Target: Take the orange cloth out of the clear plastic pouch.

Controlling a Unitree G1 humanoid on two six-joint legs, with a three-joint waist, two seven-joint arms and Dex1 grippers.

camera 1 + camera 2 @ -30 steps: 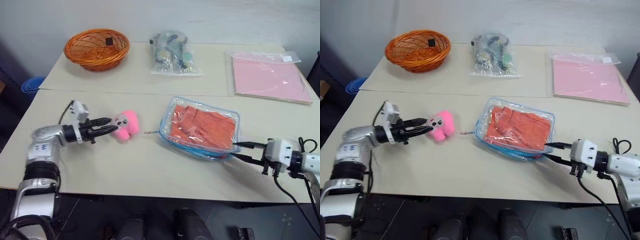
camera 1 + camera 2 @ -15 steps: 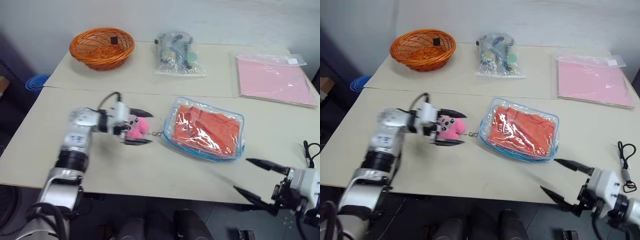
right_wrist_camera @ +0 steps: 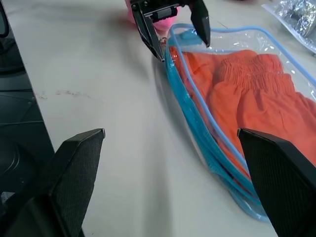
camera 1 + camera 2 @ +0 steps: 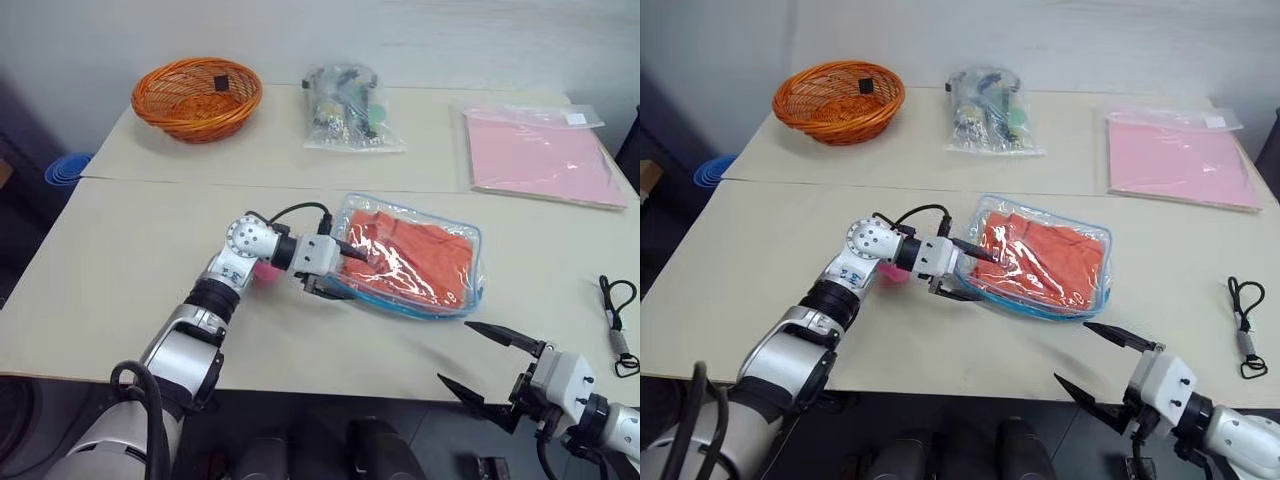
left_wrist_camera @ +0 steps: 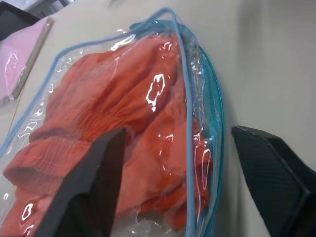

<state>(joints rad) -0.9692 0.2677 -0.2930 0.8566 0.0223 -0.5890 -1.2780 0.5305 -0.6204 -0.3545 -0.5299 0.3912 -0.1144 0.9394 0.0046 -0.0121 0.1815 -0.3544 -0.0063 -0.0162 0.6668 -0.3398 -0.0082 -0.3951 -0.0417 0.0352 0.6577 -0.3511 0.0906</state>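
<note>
On the desk (image 4: 150, 300), near edge: 2 arms at work, one pouch between them.
Pouch location: clear plastic pouch (image 4: 470, 262) lies flat near the middle of the front desk, blue zipper edging all round.
Cloth location: orange cloth (image 4: 420, 255) sits wholly inside the pouch, wrinkled, pressed against the plastic.
Progress: nothing out yet; I judge the task at its opening stage, with the pouch end being approached. Left to do: get the pouch open, grip the cloth, draw it clear.
Zipper: cannot tell whether it is open or closed at the end nearest the left hand.
Left hand (image 4: 345, 272): fingers parted to a middling gap and straddling the pouch's rounded end, 1 finger over the top face, the other low beside the edge. Not closed on anything that I can see.
Left arm pose: reaches across from the robot's left, forearm low over the desk, hand pointing sideways toward the pouch and tipped slightly down.
Right hand (image 4: 490, 362): fingers spread wide, empty, off the front desk edge, close to the pouch and pointing toward it.
Nearby: pink plush toy (image 4: 264, 272) tucked just behind the left wrist; black cord (image 4: 612, 312) on the desk at far right.
</note>
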